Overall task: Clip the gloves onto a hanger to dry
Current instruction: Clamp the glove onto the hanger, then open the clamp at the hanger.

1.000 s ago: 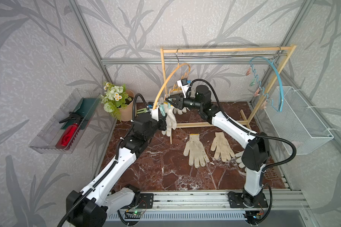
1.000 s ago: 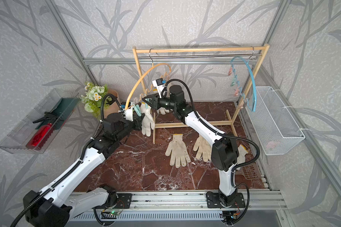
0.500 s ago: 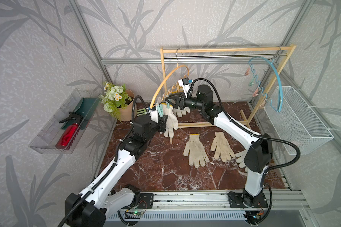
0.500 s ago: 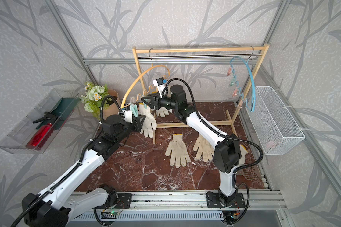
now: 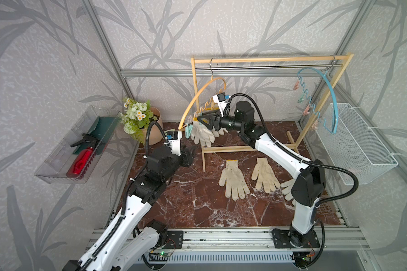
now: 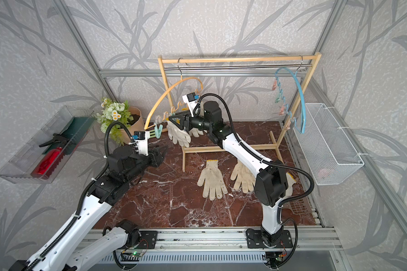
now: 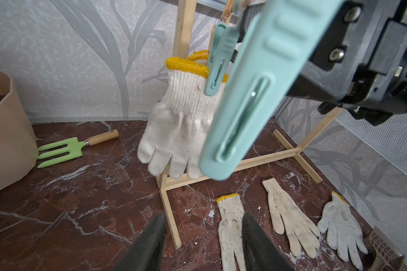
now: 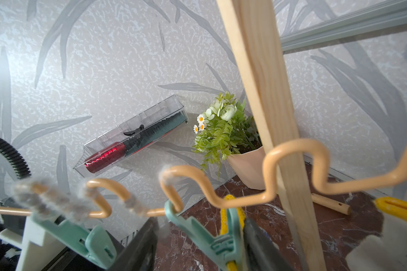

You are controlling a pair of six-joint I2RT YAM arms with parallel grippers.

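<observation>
Far left, on the wall: a clear tray [image 5: 54, 172] with a red spray bottle [image 5: 80, 162] inside. Next, at the back of the marbled floor [image 5: 197, 206], a beige pot of flowers [image 5: 154, 135].

Then the left gripper [image 5: 194, 150], low, just in front of the wooden rack [image 5: 268, 59]. Jaws parted to a middling gap, nothing between them in the left wrist view [image 7: 202, 234].

Above and slightly right, on the wavy bar of the orange hanger [image 5: 197, 98]: first a spare teal clip [image 5: 188, 131], empty. Then an off-white hanging glove [image 5: 201, 136], yellow cuff up, fingers down, clear of the floor. Held at the cuff by a pinning clip [image 7: 215, 70]. Near the left gripper's fingertips but not touching.

Right gripper [image 5: 200, 119] level with that cuff, reaching in from the right. Jaws apart on either side of the pinning clip in the right wrist view [image 8: 197, 248]; contact with it unclear. Just behind, a second glove [image 5: 219, 133] on the same hanger.

Further right, flat on the floor, well apart from both grippers: three gloves [image 5: 233, 180], the last partly hidden by the right arm.

Far right: a blue hanger [image 5: 330, 93] on the rack, then a white wire basket [image 5: 362, 152].
</observation>
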